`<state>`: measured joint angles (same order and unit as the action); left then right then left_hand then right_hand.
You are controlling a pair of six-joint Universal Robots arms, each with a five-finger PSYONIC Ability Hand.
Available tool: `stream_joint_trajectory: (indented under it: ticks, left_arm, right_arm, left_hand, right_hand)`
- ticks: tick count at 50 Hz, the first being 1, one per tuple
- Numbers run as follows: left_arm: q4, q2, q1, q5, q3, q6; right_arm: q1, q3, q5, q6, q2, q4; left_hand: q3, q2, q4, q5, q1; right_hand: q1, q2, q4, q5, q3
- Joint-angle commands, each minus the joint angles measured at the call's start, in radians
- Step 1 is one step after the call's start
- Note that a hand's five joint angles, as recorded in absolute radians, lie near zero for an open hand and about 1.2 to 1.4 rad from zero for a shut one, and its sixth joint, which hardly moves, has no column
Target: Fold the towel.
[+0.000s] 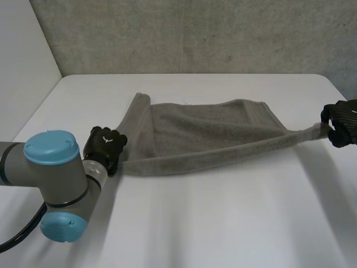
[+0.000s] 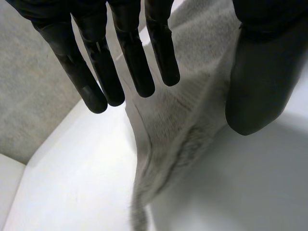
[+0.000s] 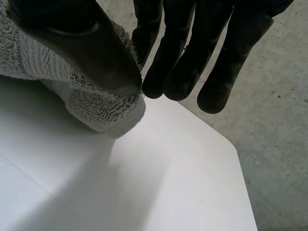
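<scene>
1. A grey towel (image 1: 206, 131) lies spread out in the middle of the white desk (image 1: 212, 223).
2. The far side of the towel lies flat on the desk. The near side is pulled into a long line that runs from one hand to the other.
3. The left hand (image 1: 105, 146) is at the towel's near left corner, close to the desk.
4. In the left wrist view the left hand (image 2: 130, 53) has straight fingers, and its thumb is held wide apart from them. The hand is open. The towel (image 2: 178, 130) rises in a ridge between the fingers and the thumb.
5. The right hand (image 1: 341, 121) is at the right edge of the desk. It holds the towel's near right corner up off the desk.
6. In the right wrist view the thumb (image 3: 86, 43) presses down on the fluffy corner of the towel (image 3: 101, 108), close to the fingertips. So the right hand is pinching the towel.
7. A grey wall (image 1: 195, 33) stands behind the desk.
</scene>
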<state>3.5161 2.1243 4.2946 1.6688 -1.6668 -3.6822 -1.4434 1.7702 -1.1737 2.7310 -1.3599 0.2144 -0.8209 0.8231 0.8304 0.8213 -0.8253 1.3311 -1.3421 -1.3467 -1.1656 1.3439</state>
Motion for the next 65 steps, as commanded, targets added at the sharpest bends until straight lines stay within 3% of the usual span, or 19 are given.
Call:
stream_joint_trajectory:
  ticks: [1,2,3,9,17,22,27,31,39,41,44,49,52,55,57,60,65]
  left_arm:
    - [-0.005,0.013,0.017,-0.004,-0.017,0.004]
    - [-0.006,0.006,0.019,-0.004,-0.019,0.004]
    - [-0.008,0.0,0.024,-0.004,-0.018,0.002]
    - [-0.019,-0.066,0.045,-0.004,-0.024,0.002]
    - [-0.029,-0.34,0.096,-0.037,-0.041,0.004]
    - [-0.087,-0.565,0.131,-0.102,-0.018,0.007]
    - [-0.15,-0.616,0.146,-0.158,-0.008,0.007]
    - [-0.167,-0.604,0.151,-0.188,-0.027,0.007]
    - [-0.18,-0.357,0.148,-0.205,0.03,-0.015]
    - [-0.189,-0.224,0.146,-0.204,0.137,-0.042]
    - [-0.198,-0.158,0.145,-0.198,0.21,-0.061]
    - [-0.22,0.034,0.136,-0.182,0.581,-0.104]
    - [-0.218,0.046,0.136,-0.181,0.667,-0.098]
    - [-0.175,0.045,0.136,-0.173,0.8,-0.061]
    - [-0.108,0.004,0.136,-0.146,0.843,0.034]
    - [-0.109,-0.052,0.148,-0.135,0.843,0.108]
    - [-0.219,-0.075,0.146,-0.145,0.756,0.129]
  right_arm:
    - [-0.002,0.003,0.0,0.003,0.001,-0.001]
    - [-0.002,0.003,0.0,0.003,-0.001,-0.001]
    - [-0.002,0.002,0.002,0.003,-0.005,-0.003]
    - [-0.006,-0.008,0.006,0.001,-0.056,-0.012]
    - [-0.011,-0.041,0.012,0.019,-0.22,-0.041]
    - [-0.005,-0.138,0.054,0.056,-0.304,-0.153]
    - [-0.003,-0.219,0.08,0.046,-0.288,-0.286]
    - [0.0,-0.255,0.086,0.035,-0.243,-0.349]
    - [-0.043,-0.357,0.065,-0.117,-0.044,-0.431]
    - [-0.113,-0.449,0.046,-0.14,0.066,-0.438]
    - [-0.141,-0.509,0.02,-0.142,0.122,-0.441]
    - [-0.233,-0.818,-0.121,-0.163,0.315,-0.425]
    - [-0.247,-0.891,-0.142,-0.168,0.335,-0.4]
    - [-0.269,-0.953,-0.169,-0.151,0.331,-0.274]
    - [-0.282,-0.899,-0.185,-0.123,0.289,-0.077]
    - [-0.284,-0.815,-0.188,-0.065,0.205,0.014]
    - [-0.27,-0.743,-0.158,-0.037,0.168,-0.051]
  left_hand:
    - [-0.197,0.195,0.188,0.022,-0.193]
    - [-0.467,0.465,0.458,0.292,-0.463]
    - [-0.574,0.572,0.565,0.399,-0.57]
    - [-0.575,0.573,0.566,0.4,-0.571]
    - [-0.575,0.573,0.566,0.4,-0.571]
    - [-0.575,0.573,0.566,0.4,-0.571]
    - [-0.575,0.573,0.566,0.4,-0.571]
    - [-0.575,0.573,0.566,0.4,-0.571]
    - [-0.575,0.573,0.566,0.4,-0.571]
    - [-0.575,0.573,0.566,0.4,-0.571]
    - [-0.575,0.573,0.566,0.4,-0.571]
    - [-0.575,0.573,0.566,0.4,-0.571]
    - [-0.575,0.573,0.566,0.4,-0.571]
    - [-0.575,0.573,0.566,0.4,-0.571]
    - [-0.575,0.573,0.566,0.4,-0.571]
    - [-0.575,0.573,0.566,0.4,-0.571]
    - [-0.575,0.573,0.566,0.4,-0.571]
  right_hand:
    - [0.065,-0.054,-0.05,-0.056,0.052]
    - [0.065,-0.054,-0.05,-0.056,0.052]
    - [0.065,-0.054,-0.05,-0.056,0.052]
    - [0.065,-0.054,-0.05,-0.056,0.052]
    - [0.065,-0.054,-0.05,-0.056,0.052]
    - [0.065,-0.054,-0.05,-0.056,0.052]
    - [0.065,-0.054,-0.05,-0.056,0.052]
    - [0.065,-0.054,-0.05,-0.056,0.052]
    - [0.065,-0.054,-0.05,-0.056,0.052]
    - [0.065,-0.054,-0.05,-0.056,0.052]
    - [0.065,-0.054,-0.05,-0.056,0.052]
    - [0.065,-0.054,-0.05,-0.056,0.052]
    - [0.065,-0.054,-0.05,-0.056,0.052]
    - [0.065,-0.054,-0.05,-0.056,0.052]
    - [0.065,-0.054,-0.05,-0.056,0.052]
    - [0.065,-0.054,-0.05,-0.056,0.052]
    - [0.065,-0.054,-0.05,-0.056,0.052]
